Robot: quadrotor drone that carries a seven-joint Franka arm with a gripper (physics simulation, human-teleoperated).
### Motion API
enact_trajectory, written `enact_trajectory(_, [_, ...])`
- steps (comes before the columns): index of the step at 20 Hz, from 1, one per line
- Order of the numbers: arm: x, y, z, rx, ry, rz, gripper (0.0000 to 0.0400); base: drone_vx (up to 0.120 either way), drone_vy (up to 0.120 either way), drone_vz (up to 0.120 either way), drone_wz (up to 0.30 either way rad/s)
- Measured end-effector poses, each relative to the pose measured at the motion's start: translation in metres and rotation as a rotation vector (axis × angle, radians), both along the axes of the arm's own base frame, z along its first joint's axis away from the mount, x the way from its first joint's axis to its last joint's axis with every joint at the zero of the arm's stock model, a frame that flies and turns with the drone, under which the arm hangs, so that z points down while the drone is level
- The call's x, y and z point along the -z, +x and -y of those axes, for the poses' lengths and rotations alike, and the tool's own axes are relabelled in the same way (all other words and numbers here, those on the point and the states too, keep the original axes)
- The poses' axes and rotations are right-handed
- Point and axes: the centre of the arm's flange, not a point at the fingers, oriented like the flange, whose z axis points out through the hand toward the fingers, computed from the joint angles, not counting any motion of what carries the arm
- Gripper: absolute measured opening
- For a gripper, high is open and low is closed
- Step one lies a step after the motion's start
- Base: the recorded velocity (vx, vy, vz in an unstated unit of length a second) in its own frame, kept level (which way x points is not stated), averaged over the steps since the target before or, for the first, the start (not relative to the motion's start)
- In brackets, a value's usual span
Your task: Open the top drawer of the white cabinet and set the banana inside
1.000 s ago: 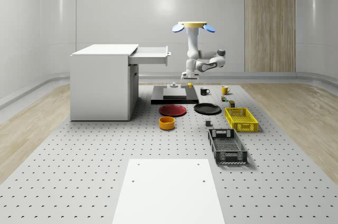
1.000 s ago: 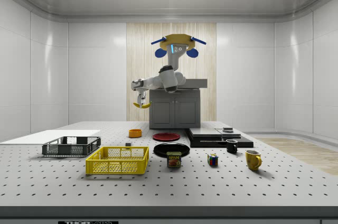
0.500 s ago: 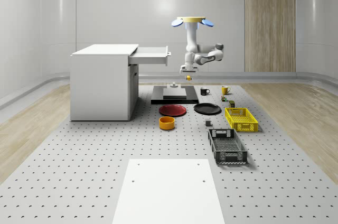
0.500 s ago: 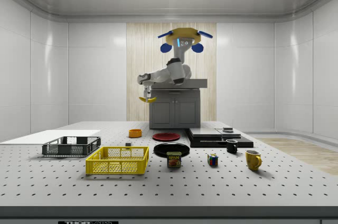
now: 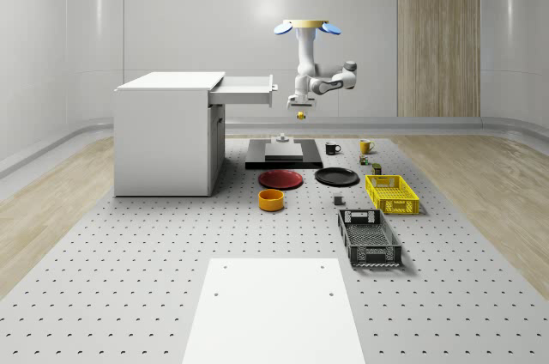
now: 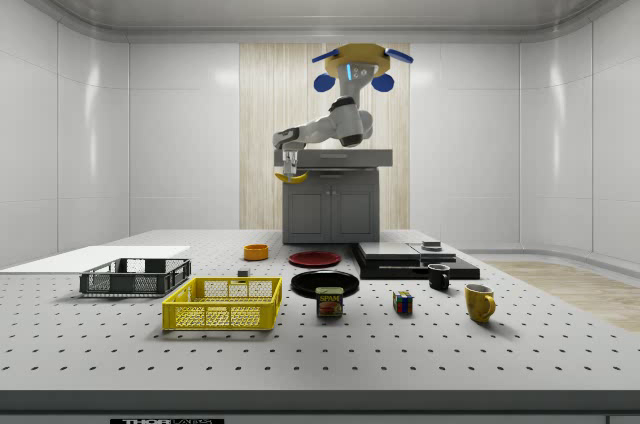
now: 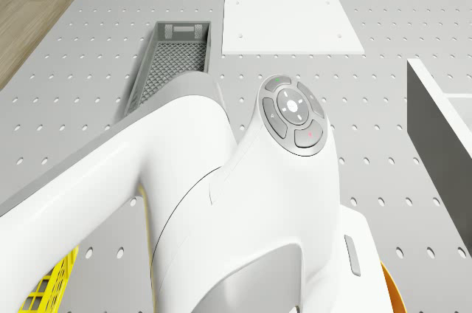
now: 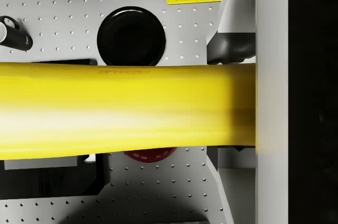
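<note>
We see the drone [image 5: 307, 27] hovering higher than a second ago and nearer the cabinet [image 5: 167, 132], above the desk [image 5: 129, 269] just off the open drawer [image 5: 247, 90]; the end effector [image 5: 300, 107] pinches the banana [image 5: 301, 115], which now hangs at about drawer-front height rather than low over the black slab [image 5: 284, 156]; the lift looks done to us, so what remains is carrying the banana over the drawer's rim and letting go inside.

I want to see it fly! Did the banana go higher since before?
Yes. In the whole-scene view the banana, held in the gripper, has climbed and shifted left toward the open top drawer, nearly level with it.
</note>
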Motion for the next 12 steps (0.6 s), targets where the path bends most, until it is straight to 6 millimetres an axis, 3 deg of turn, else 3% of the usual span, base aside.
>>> enact_trajectory(4, [0.0000,0.0000,0.0000,0.000,0.000,0.000,0.0193,-0.120,-0.060,0.120,0.000])
enact_trajectory(9, [0.0000,0.0000,0.0000,0.000,0.000,0.000,0.0193,-0.120,0.000,0.120,0.000])
enact_trajectory(12, [0.0000,0.0000,0.0000,0.000,0.000,0.000,0.0193,-0.120,-0.093,0.120,0.000])
